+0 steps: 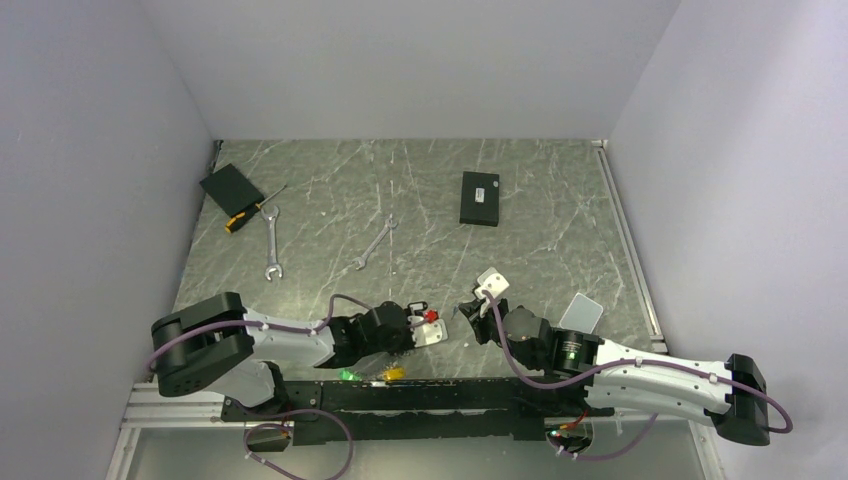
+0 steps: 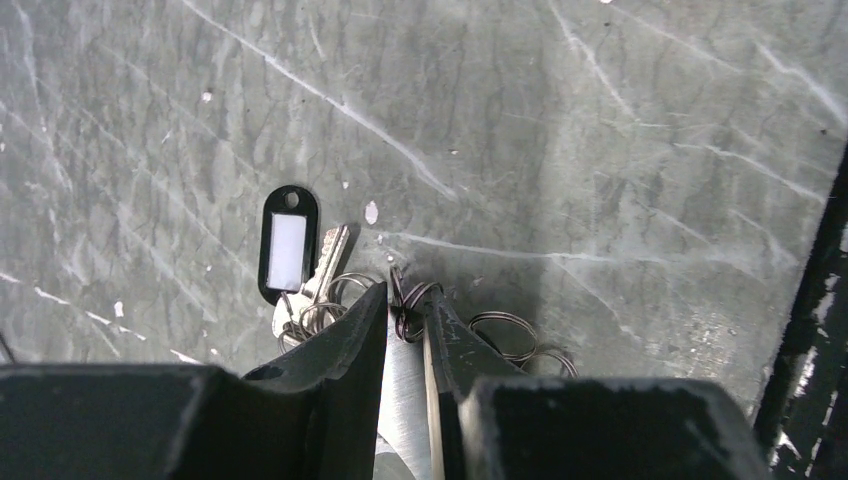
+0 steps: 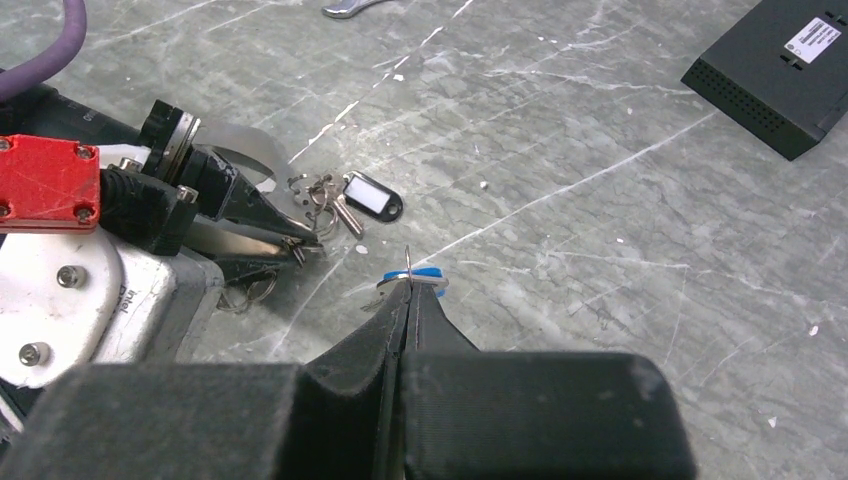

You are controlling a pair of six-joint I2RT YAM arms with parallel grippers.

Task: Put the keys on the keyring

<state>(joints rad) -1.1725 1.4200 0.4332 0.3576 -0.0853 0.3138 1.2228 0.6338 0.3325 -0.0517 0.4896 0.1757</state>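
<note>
Key tag [image 3: 372, 194] blank; wrist camera [image 3: 70, 300] seemingly reads "intel".

Entry: a robotics lab test cell, as we catalogue it. We record plain pale walls [image 1: 100, 150] boxing in three sides of a grey marbled surface [image 1: 330, 200]. A left arm [image 1: 280, 340] and a right arm [image 1: 650, 380] sit on a black rail [image 1: 420, 395] at its near edge. Loose bench items: a wrench [image 1: 273, 245], a second wrench [image 1: 375, 243], a screwdriver [image 1: 250, 212] and a black box [image 1: 480, 198].
</note>
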